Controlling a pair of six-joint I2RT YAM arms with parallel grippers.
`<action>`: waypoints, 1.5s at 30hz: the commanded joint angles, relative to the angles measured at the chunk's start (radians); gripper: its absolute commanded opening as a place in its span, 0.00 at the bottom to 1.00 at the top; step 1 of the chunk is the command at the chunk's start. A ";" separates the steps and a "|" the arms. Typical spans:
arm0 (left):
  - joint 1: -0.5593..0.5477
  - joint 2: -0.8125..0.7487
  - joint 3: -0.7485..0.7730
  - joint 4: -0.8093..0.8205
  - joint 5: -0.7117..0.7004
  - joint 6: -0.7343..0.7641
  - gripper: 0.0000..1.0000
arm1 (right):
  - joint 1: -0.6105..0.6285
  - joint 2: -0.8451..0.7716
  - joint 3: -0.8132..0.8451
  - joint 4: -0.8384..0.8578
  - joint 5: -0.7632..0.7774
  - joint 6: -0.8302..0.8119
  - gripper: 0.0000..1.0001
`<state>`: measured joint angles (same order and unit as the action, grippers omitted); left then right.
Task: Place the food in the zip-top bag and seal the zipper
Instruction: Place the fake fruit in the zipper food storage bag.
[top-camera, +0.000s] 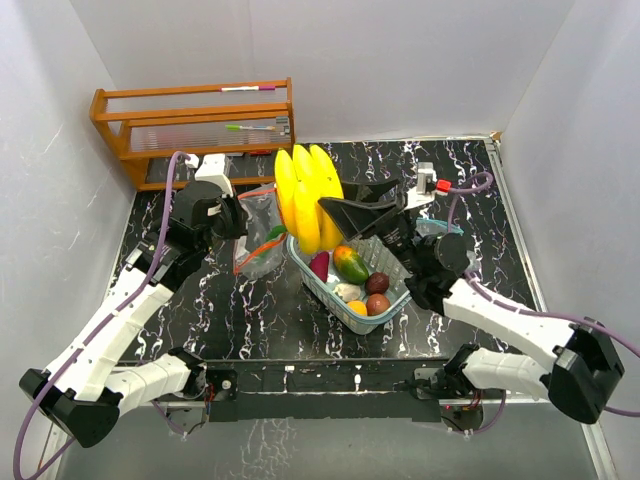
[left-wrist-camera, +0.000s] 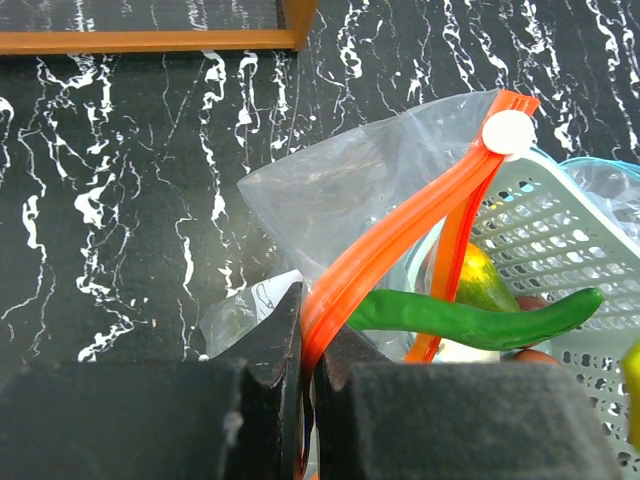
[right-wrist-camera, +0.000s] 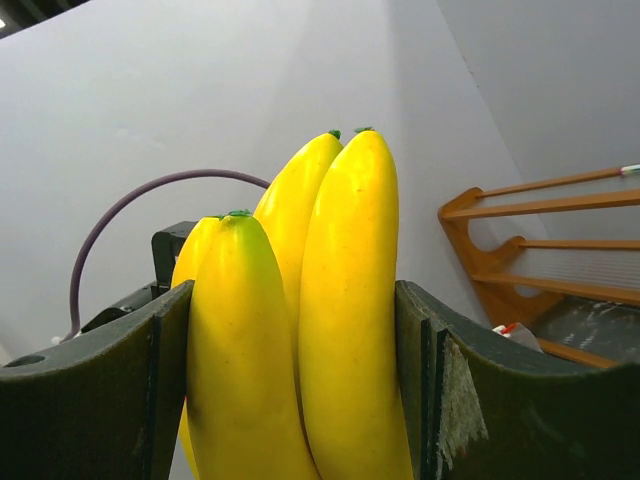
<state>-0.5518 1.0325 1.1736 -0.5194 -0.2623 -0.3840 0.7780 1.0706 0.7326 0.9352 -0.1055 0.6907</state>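
**Desk:** What does each pincer have?

**Operator:** My right gripper (right-wrist-camera: 290, 400) is clamped on the bananas (right-wrist-camera: 300, 330), a padded finger on each side; I count four, smooth, glossy yellow and curved, with small green tips; from the top camera they hang above the far end of the basket (top-camera: 390, 300). My left gripper (left-wrist-camera: 308, 330) is pressed together on the orange zipper strip (left-wrist-camera: 400, 250) of the zip-top bag (left-wrist-camera: 350, 190), a clear, crinkled film hanging over the black, white-veined table (top-camera: 500, 230) just left of the basket.

**Desk:** And the rest of the food?

**Operator:** One long, thin green pepper (left-wrist-camera: 470, 318), slightly bent, lies across the bag's mouth between the two orange strips, its far end toward the basket; one white round slider (left-wrist-camera: 508, 133) sits at the strips' far end. Inside the pale teal mesh basket I count one mango (top-camera: 351, 264), oval, shading green to orange to red; two dark red round fruits (top-camera: 377, 283) and one orange fruit (top-camera: 357, 308) beside them; a magenta piece and a pale piece I cannot identify. One wooden rack (top-camera: 200, 125) stands at the far left corner.
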 joint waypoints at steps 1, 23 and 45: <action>0.000 -0.017 0.011 0.029 0.044 -0.047 0.00 | 0.024 0.069 -0.010 0.299 0.025 0.084 0.08; 0.000 -0.024 0.005 0.073 0.166 -0.163 0.00 | 0.154 0.350 -0.001 0.586 0.303 0.032 0.08; -0.003 -0.038 0.047 0.068 0.255 -0.226 0.00 | 0.446 0.594 0.194 0.620 1.056 -0.742 0.08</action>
<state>-0.5388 1.0172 1.1744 -0.4946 -0.0978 -0.5713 1.1893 1.6054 0.8410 1.4708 0.8154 0.1757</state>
